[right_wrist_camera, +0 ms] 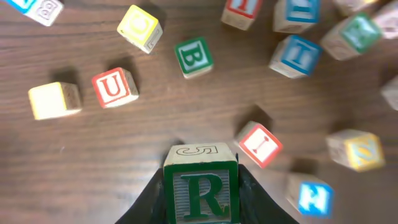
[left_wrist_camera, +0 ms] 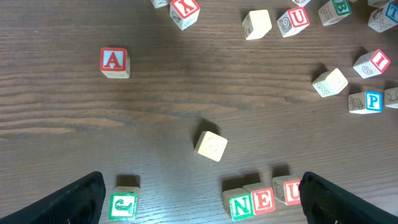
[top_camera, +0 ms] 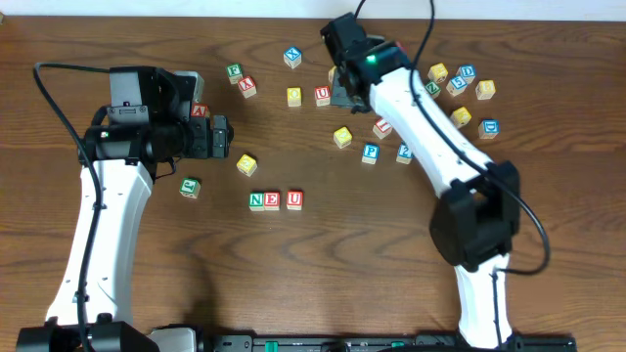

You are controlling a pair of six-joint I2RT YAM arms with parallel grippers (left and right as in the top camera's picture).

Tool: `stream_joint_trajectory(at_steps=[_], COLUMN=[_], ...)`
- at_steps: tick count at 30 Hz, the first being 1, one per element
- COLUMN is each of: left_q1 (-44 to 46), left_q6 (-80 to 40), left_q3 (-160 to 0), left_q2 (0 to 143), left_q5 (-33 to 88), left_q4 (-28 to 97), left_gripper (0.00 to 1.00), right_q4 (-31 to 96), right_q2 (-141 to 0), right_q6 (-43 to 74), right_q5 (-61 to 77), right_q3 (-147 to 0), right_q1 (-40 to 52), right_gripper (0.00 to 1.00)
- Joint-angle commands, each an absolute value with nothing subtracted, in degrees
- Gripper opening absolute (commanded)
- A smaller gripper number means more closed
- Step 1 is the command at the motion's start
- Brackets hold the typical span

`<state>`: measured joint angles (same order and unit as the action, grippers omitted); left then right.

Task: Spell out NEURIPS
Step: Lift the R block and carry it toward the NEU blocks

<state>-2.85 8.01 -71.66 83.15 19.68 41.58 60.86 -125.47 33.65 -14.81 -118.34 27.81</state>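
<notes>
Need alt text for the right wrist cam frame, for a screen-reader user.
The right gripper is shut on the green R cube, at bottom centre of the view, with a dark wooden table behind it. Loose letter cubes lie scattered on the table, among them a red U, a green B and a red I.

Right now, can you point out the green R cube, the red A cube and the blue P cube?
green R cube (right_wrist_camera: 202, 194): right wrist view, on the lettered face.
red A cube (left_wrist_camera: 114, 60): left wrist view, on the lettered face.
blue P cube (top_camera: 370, 152): overhead view, on its top face.
</notes>
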Motion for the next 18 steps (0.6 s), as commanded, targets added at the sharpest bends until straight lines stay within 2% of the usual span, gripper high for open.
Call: stream_joint_trajectory(at_steps=[1, 9, 18], left_q1=[-3.0, -3.0, -3.0], left_q6=[9.2, 9.2, 9.2], left_q3=[-73.0, -73.0, -73.0], left_q2=[83.2, 83.2, 83.2], left_q5=[20.5, 20.5, 20.5], left_q4=[41.6, 41.6, 41.6], left_gripper=[0.98, 0.98, 0.98], right_q4=[63.1, 69.0, 72.2], right_q2=[-120.9, -114.6, -109.5], right_q6=[32.7, 32.5, 33.5], right_q5=[-15.3, -15.1, -18.4], right_q3=[-118.7, -118.7, -116.6], right_q1=[28.0, 29.1, 34.9], right_gripper=[0.01, 0.01, 0.01])
